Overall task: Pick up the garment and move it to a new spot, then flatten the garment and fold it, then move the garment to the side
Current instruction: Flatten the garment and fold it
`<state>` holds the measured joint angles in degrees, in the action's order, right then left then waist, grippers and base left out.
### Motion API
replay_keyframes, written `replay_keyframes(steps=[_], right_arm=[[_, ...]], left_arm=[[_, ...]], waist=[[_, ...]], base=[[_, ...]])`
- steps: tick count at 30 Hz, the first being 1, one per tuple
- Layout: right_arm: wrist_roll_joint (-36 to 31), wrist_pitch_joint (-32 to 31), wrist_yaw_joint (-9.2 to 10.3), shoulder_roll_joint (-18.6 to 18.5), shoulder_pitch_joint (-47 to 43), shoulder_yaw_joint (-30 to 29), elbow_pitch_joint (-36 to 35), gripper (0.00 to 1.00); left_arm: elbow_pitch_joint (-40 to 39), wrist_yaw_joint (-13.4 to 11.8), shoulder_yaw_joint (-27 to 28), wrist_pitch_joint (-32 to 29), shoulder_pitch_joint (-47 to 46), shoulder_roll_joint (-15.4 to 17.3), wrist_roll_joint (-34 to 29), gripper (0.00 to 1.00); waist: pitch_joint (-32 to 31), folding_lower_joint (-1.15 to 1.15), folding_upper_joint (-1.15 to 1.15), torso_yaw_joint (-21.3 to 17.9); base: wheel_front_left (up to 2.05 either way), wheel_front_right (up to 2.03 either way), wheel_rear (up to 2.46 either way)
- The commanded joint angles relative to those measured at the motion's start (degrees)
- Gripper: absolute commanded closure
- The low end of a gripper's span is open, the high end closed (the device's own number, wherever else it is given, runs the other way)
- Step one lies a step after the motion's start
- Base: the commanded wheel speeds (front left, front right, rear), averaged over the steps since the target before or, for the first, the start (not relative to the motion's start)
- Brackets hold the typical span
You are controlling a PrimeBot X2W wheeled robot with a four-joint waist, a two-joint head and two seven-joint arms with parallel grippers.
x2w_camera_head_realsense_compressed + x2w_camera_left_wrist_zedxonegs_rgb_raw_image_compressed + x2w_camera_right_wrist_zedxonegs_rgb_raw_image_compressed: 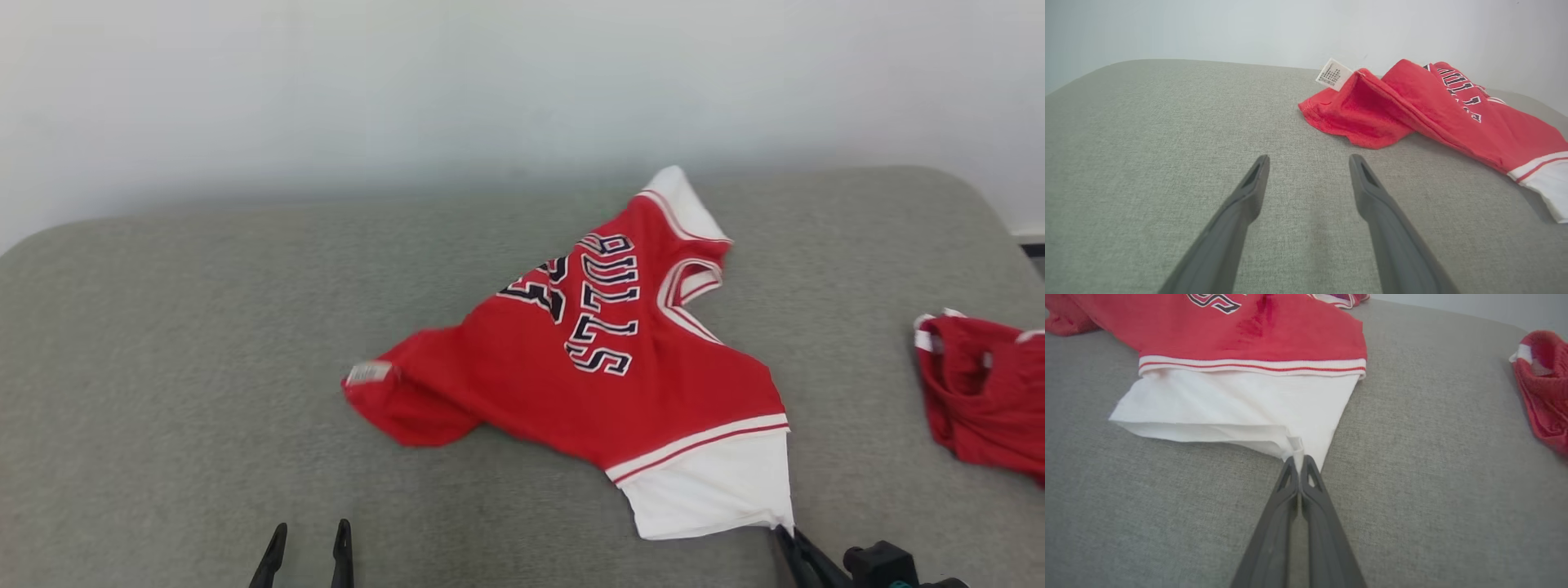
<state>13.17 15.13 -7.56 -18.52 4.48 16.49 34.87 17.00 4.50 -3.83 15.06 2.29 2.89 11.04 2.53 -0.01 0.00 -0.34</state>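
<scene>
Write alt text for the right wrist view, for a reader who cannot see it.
The right hand, shut, pinches the white corner of a red jersey lying on a grey pad. Another red garment sits at the view's right edge, apart from the jersey.

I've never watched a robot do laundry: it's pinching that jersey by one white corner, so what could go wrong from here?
1. The right gripper is shut on just the tip of the jersey's white corner; a lift could pull it free.
2. The left gripper is open and apart from it; hung from one corner, the jersey may bunch.
3. Another red garment lies to the right; moving that way could snag it.
</scene>
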Motion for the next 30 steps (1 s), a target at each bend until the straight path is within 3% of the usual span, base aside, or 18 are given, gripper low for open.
replay_keyframes(steps=[1,3,4,5,6,14,23,30], right_arm=[[-0.6,0.0,0.16,0.0,-1.0,-1.2,-0.8,1.0],[-1.0,0.0,0.16,0.6,-1.4,-2.4,-1.9,1.0],[-0.9,0.0,0.16,1.1,-1.5,-2.9,-2.8,0.9],[-0.1,0.0,0.16,1.9,-1.7,-3.5,-5.2,0.19],[0.1,0.0,0.16,2.1,-1.8,-3.5,-6.5,0.0],[1.9,0.0,0.16,3.6,-1.0,-2.8,-14.7,0.0],[1.6,0.0,0.16,6.8,2.2,-3.0,-16.0,0.0],[1.4,0.0,0.16,6.8,4.7,-3.5,-16.6,0.0]], left_arm=[[0.1,-0.3,-0.2,0.2,-0.3,0.0,0.5,0.0],[0.1,-0.4,-0.3,0.2,-0.5,0.0,0.6,0.0],[0.1,-0.4,-0.3,0.2,-0.6,0.0,0.6,0.0],[0.1,-0.3,-0.2,0.2,-0.9,0.0,0.6,0.0],[0.1,-0.3,-0.2,0.2,-1.1,0.0,0.5,0.0],[0.3,0.0,0.1,0.2,-3.4,0.0,-0.5,0.0],[0.7,0.3,1.0,0.2,-8.7,0.0,-1.3,0.0],[0.3,0.5,2.0,0.2,-13.4,0.0,-2.7,0.0]], waist=[[-1.3,0.01,0.0,-4.0],[-1.0,0.01,0.0,-4.8],[-0.8,0.01,0.0,-5.1],[-0.3,0.01,0.0,-5.5],[0.0,0.01,0.0,-5.6],[3.2,0.01,0.0,-5.6],[8.2,0.01,0.0,-4.4],[11.8,0.01,0.0,-4.2]], base=[[0.0,0.0,0.0],[0.0,0.0,0.0],[0.0,0.0,0.0],[0.0,0.0,0.0],[0.0,0.0,0.0],[0.0,0.0,0.0],[0.0,0.0,0.0],[0.0,0.0,0.0]])
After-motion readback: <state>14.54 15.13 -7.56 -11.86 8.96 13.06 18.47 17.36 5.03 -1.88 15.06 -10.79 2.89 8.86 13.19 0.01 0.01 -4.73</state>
